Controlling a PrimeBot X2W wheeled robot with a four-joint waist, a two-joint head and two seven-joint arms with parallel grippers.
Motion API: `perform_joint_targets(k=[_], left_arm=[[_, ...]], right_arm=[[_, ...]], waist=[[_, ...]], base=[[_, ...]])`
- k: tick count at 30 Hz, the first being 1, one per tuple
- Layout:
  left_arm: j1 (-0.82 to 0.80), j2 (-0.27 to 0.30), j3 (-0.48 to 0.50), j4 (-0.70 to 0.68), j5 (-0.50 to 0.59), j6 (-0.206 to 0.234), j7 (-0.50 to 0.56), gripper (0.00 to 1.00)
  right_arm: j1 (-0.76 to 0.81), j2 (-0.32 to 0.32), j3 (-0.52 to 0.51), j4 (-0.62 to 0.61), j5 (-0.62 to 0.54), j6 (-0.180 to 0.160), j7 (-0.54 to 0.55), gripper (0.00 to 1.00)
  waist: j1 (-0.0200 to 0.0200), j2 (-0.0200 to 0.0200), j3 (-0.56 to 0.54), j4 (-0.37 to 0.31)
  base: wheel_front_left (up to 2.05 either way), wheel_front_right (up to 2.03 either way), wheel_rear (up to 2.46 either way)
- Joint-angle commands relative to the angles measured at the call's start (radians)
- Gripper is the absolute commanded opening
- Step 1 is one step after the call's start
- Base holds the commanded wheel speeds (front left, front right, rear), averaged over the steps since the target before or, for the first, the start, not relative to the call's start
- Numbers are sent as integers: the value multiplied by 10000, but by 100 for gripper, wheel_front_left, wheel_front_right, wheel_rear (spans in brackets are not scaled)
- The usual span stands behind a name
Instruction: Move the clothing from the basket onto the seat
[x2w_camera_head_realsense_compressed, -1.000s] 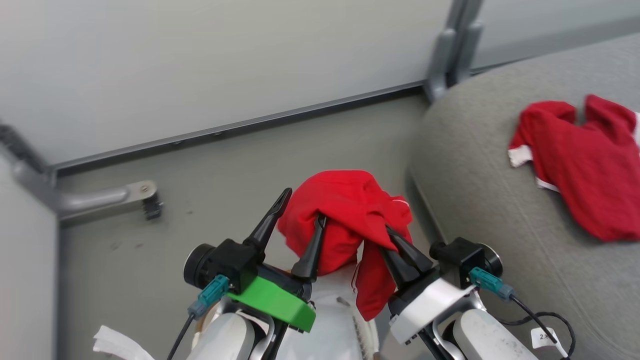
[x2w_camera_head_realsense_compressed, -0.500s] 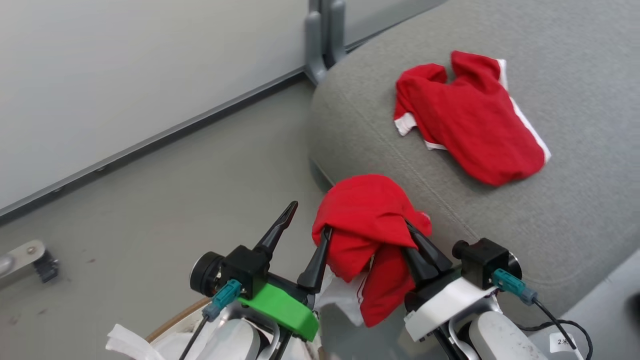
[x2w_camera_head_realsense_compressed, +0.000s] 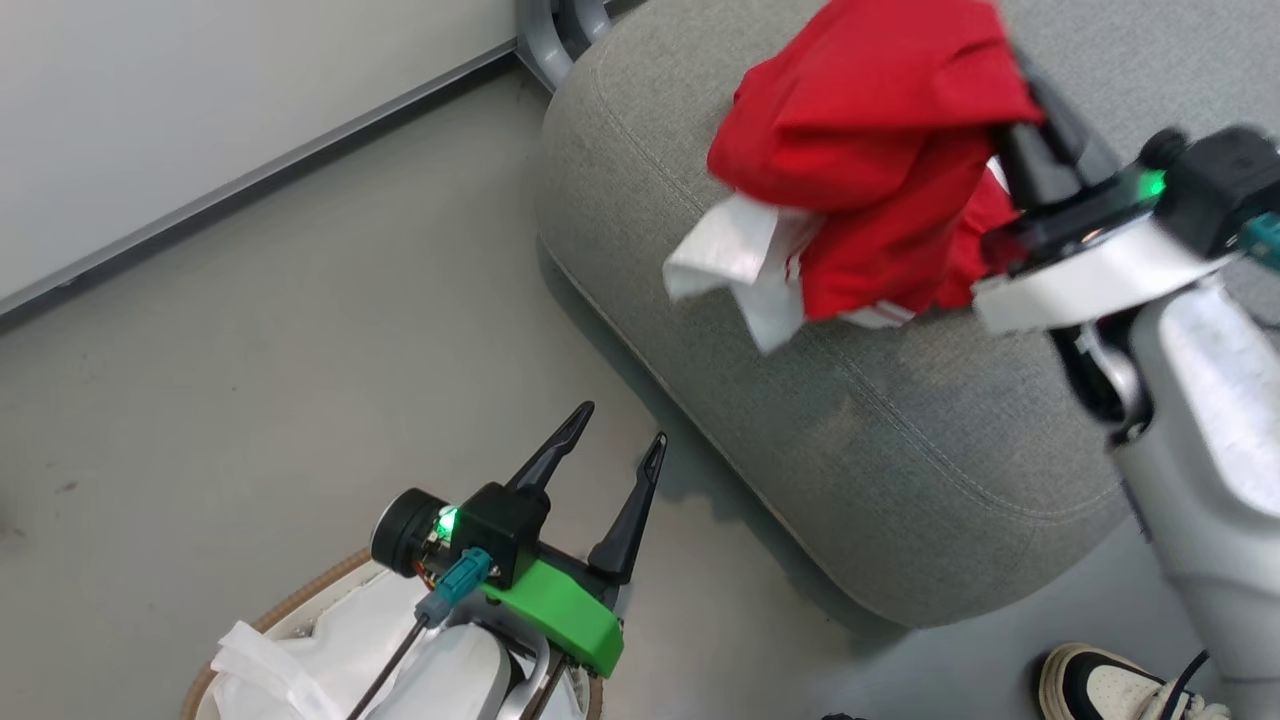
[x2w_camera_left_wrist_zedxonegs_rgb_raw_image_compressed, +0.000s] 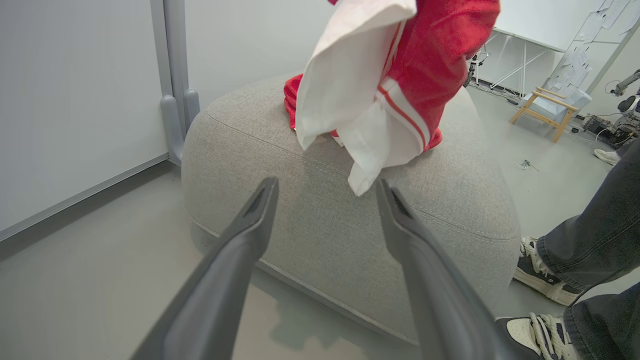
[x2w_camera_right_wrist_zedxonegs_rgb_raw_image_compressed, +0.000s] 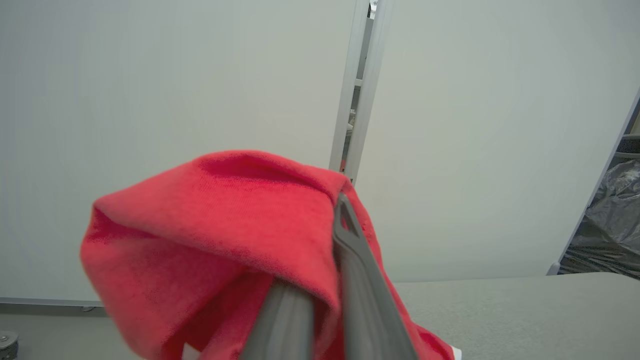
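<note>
Two grippers in play. Clamped between the closed fingers of the right gripper (x2w_camera_head_realsense_compressed: 1030, 105): a red garment (x2w_camera_head_realsense_compressed: 870, 120), bunched over the fingertips and draping down on both sides. Dangling below and to the left of that gripper: its white panel and a red-striped white band, raised over the grey seat (x2w_camera_head_realsense_compressed: 900, 430); cannot tell whether the lowest fold touches the cushion. Lying on the seat beyond the hanging cloth, seen from the left wrist: a second red garment (x2w_camera_left_wrist_zedxonegs_rgb_raw_image_compressed: 289, 95). Spread wide and holding nothing: the left gripper (x2w_camera_head_realsense_compressed: 620, 425), well below and to the left of the right gripper, fingers pointing toward the seat's rounded near edge, above the grey floor (x2w_camera_head_realsense_compressed: 300, 350). Directly behind and under the left gripper's wrist: the basket (x2w_camera_head_realsense_compressed: 290, 597), tan rim and white lining (x2w_camera_head_realsense_compressed: 255, 660) showing. Standing right of the seat, below the right gripper's forearm: a person's sneaker (x2w_camera_head_realsense_compressed: 1090, 685) and dark trouser legs (x2w_camera_left_wrist_zedxonegs_rgb_raw_image_compressed: 590, 245).
</note>
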Motion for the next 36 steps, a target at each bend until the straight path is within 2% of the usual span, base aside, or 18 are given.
perform_joint_targets(k=[1,9,13,16,17,18,19,20,21,22,25,29,36], left_arm=[[-268,140,-24,4,38,-24,7,100],[-730,332,-193,39,69,-24,7,100],[-892,415,-229,48,106,-24,7,100],[-1058,462,-230,43,148,-24,7,100],[-1108,474,-235,35,164,-25,7,100],[-1154,488,-216,24,164,-25,7,100],[-1199,486,-199,2,145,-25,7,100],[-1242,490,-213,-26,128,-25,7,100],[-1277,502,-220,-35,125,-25,7,100],[-1322,525,-216,-39,125,-25,7,100],[-1426,577,-190,-17,122,-25,7,100],[-1421,531,-4,-11,44,-25,7,100],[-1104,329,285,95,89,-25,7,100]], right_arm=[[-389,-250,-250,175,-91,-14,-5,0],[-2090,-1688,-1717,1732,-926,-14,-5,0],[-2161,-1902,-2460,2703,-1640,-14,-5,0],[-2098,-1722,-3251,3639,-2126,-14,-5,0],[-2081,-1600,-3494,3890,-2149,-14,-5,4],[-2110,-1445,-3961,4067,-2159,-14,-5,19],[-2078,-1342,-4292,4198,-2248,-14,-5,29],[-1919,-1175,-4544,4441,-2392,-14,-4,50],[-1797,-1049,-4704,4631,-2475,-14,-2,92],[-1706,-946,-4849,4806,-2575,-14,-4,100],[-1476,-709,-5244,5128,-2809,-14,-5,100],[-891,-308,-5617,4956,-2898,-14,-4,100],[523,119,-5278,4372,-2615,-14,-3,100]], waist=[[0,-1,400,140],[0,-1,1135,936],[0,-1,1506,1267],[0,-1,1830,1503],[0,-1,1932,1570],[0,-1,2044,1645],[0,-1,2128,1695],[0,-1,2204,1747],[0,-1,2264,1787],[0,-1,2327,1818],[0,-1,2442,1874],[0,-1,2383,1878],[0,-1,1822,1815]], base=[[0,0,0],[0,0,0],[0,0,0],[0,0,0],[0,0,0],[0,0,0],[0,0,0],[0,0,0],[0,0,0],[0,0,0],[0,0,0],[0,0,0],[0,0,0]])
